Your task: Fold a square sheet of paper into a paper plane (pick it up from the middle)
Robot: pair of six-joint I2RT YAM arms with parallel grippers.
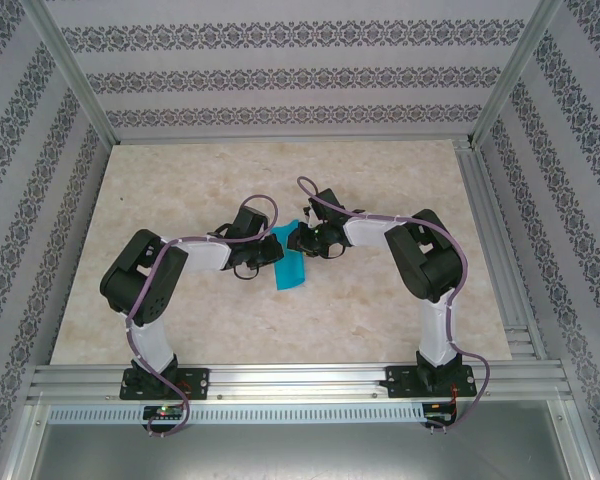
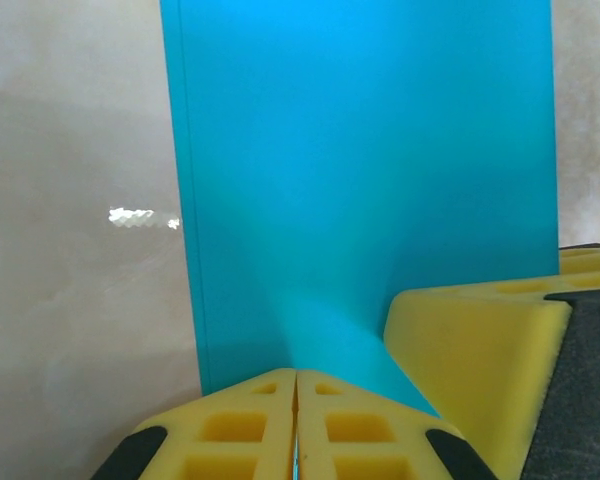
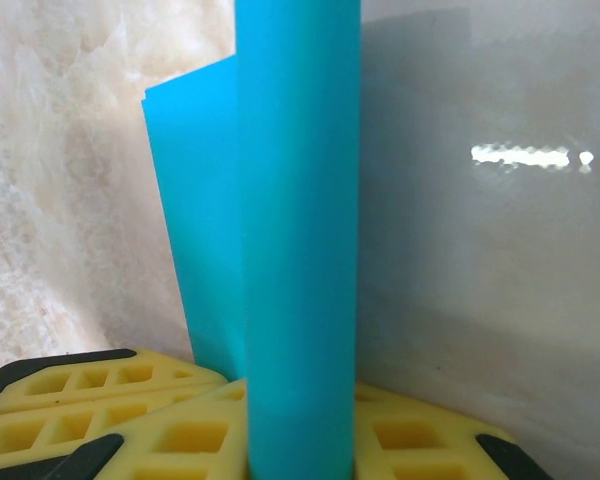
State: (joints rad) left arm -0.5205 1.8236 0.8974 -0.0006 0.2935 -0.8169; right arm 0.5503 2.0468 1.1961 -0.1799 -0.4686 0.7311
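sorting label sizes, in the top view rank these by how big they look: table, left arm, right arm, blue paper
1. table, clearly the largest
2. left arm and right arm, which look about alike, so not ranked against each other
3. blue paper, the smallest

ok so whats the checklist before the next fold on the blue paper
1. Left gripper shut on the turquoise-blue square sheet of paper: ok, pads meet on its edge.
2. Right gripper gripping the sheet: cannot tell, paper hides the gap.
3. Sheet doubled over: ok, a second layer shows behind the front strip.
4. Folded edges aligned: cannot tell.
5. Room between the grippers: not ok, they crowd together at the sheet.
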